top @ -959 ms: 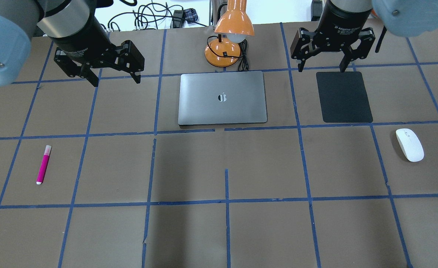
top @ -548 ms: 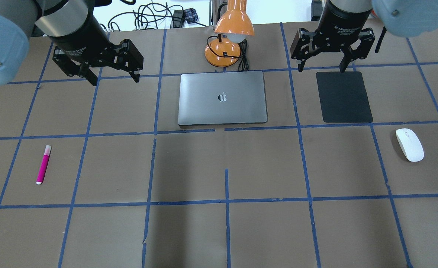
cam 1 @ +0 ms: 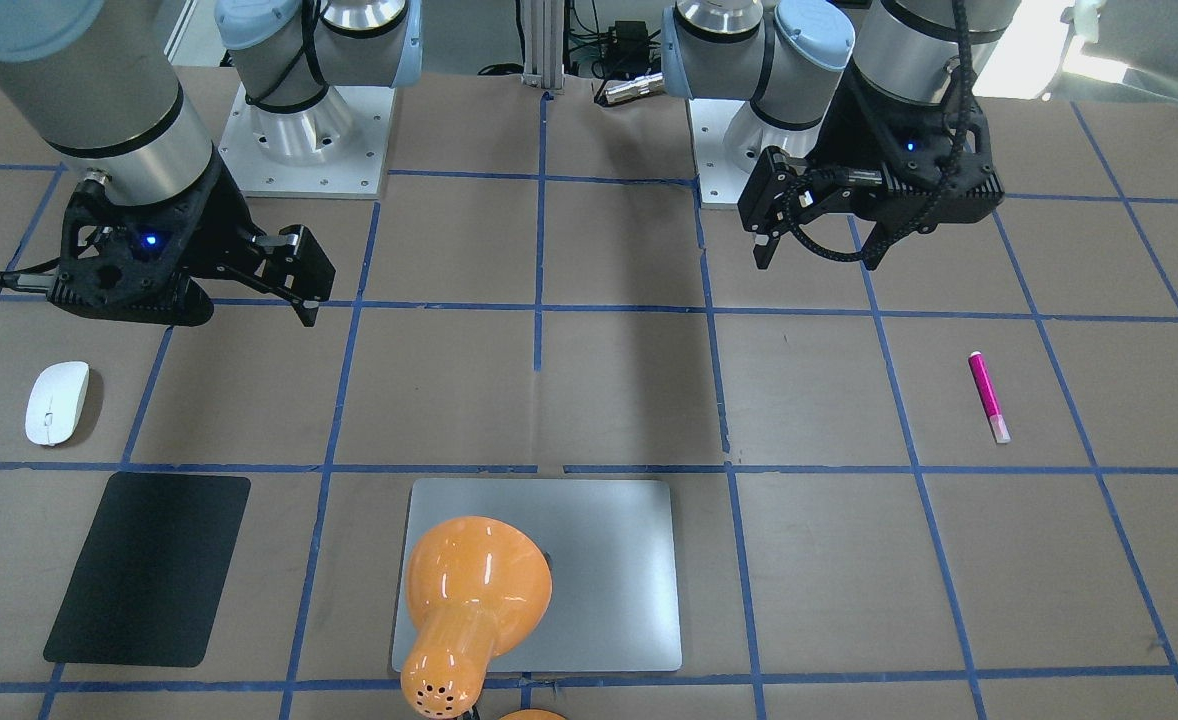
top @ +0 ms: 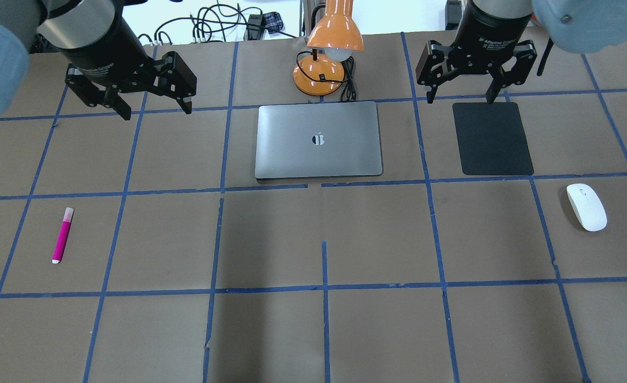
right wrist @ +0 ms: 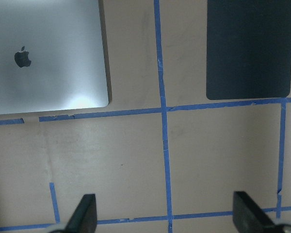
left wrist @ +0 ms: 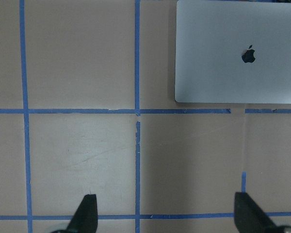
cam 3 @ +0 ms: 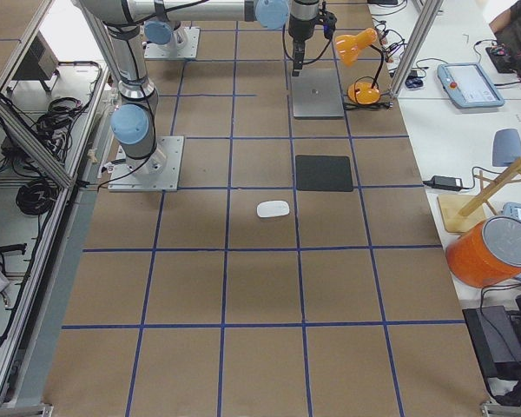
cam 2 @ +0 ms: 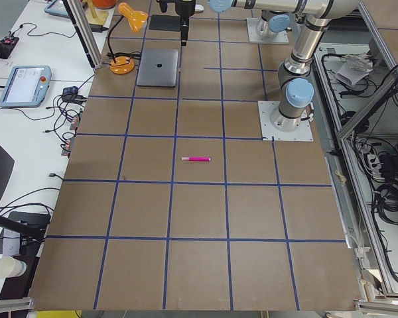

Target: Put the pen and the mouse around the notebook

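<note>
Now we hold both tools spread open and empty above the surface (top: 324,319). Our left tool (top: 156,109) hangs off the near left corner of the notebook (top: 319,139), and our right tool (top: 460,97) hangs to its right, short of the near edge of a black mat (top: 492,138). The notebook lies closed and flat, an orange lamp (top: 327,64) just behind it. The pen (top: 62,235) lies well to the notebook's left, nearer our base. The mouse (top: 586,206) lies well to its right, past the mat.

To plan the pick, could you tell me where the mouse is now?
In the overhead view the mouse lies far right, on the robot's right side, just below-right of the black mat, apart from it.
</note>
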{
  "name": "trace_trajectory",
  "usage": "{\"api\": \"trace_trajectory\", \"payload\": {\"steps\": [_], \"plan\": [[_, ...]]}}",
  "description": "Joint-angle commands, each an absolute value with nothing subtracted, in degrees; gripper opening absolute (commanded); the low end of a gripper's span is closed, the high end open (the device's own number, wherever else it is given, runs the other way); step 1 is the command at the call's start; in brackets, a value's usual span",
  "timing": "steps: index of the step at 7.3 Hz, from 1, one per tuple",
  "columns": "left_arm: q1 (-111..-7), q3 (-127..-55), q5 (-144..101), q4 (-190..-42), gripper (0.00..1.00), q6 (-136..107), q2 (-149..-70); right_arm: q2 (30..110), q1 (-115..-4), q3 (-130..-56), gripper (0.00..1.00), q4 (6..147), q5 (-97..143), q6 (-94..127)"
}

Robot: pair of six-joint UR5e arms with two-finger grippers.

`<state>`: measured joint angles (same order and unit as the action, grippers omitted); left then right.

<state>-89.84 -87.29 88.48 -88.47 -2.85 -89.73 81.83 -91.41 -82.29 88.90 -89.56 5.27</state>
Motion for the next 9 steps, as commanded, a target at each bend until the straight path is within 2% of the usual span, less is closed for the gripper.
{"api": "trace_trajectory", "payload": {"steps": [1, 3, 4, 7, 9], "plan": [[-86.5, -87.9, 88.4, -90.3, 1.00, -1.4, -87.7, 81.7, -91.4, -82.4, 1.00, 88.9, -89.6, 5.3], [-77.6, -90.2, 88.2, -91.2, 1.00, 11.9, -87.7, 81.7, -91.4, -82.4, 1.00, 88.9, -89.5, 5.3], [-71.3, -94.8, 89.1, -91.0, 1.00, 21.4, -87.8, 81.7, -91.4, -82.4, 1.00, 88.9, -89.5, 5.3], [-57.0, -111.4, 89.5, -67.2, 1.00, 44.8, -91.2, 81.1, -89.8, -82.8, 1.00, 88.5, -89.6, 4.0], [-50.9, -119.3, 89.5, -54.0, 1.00, 49.8, -96.6, 80.9, -83.2, -86.6, 1.00, 89.7, -89.5, -3.6]]}}
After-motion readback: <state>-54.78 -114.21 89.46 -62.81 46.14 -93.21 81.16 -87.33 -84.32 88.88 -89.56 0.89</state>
